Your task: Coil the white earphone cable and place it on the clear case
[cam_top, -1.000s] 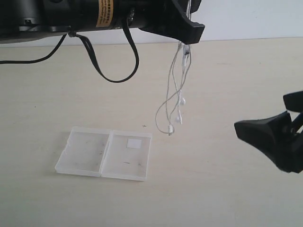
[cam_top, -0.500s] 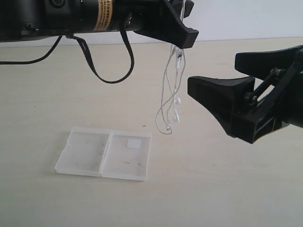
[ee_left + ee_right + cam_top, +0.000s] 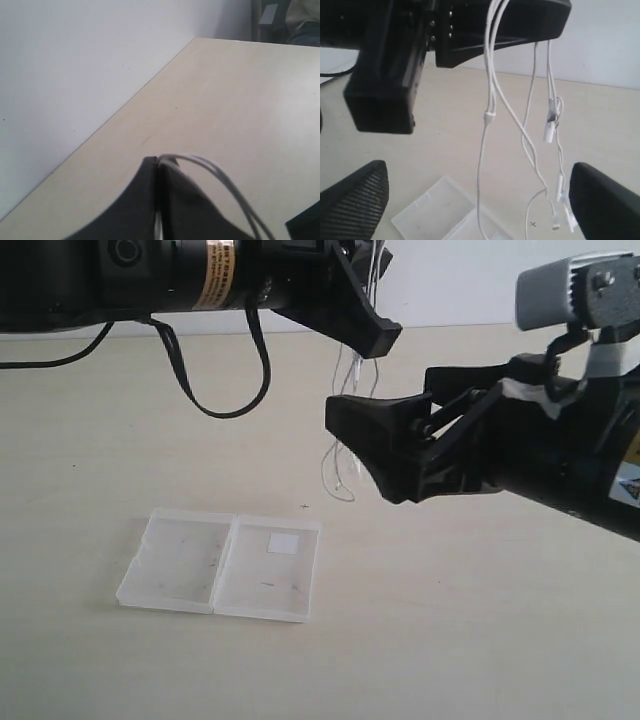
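Right wrist: my right claw [image 3: 480,200] is wide apart with nothing in it. Its ribbed black pads [image 3: 355,192] sit either side of the white earphone cable [image 3: 488,116]. The cable hangs from my left claw [image 3: 520,25], long axis vertical. Its strands are thin and glossy, with a Y-split and the dark-banded inline piece midway, earbuds and plug towards the low end. The clear case [image 3: 432,207] lies on the table beneath.

Left wrist: left claw jaws pressed together, white strands pinched at the tip. Matte beige table [image 3: 240,90], plain white wall [image 3: 75,75].

Exterior: case lies flat at 7 o'clock from the cable's low end, apart from it. It is translucent plastic in two rectangular halves, long axis roughly 9-to-3. White square sticker [image 3: 284,543] on the 3 o'clock half.
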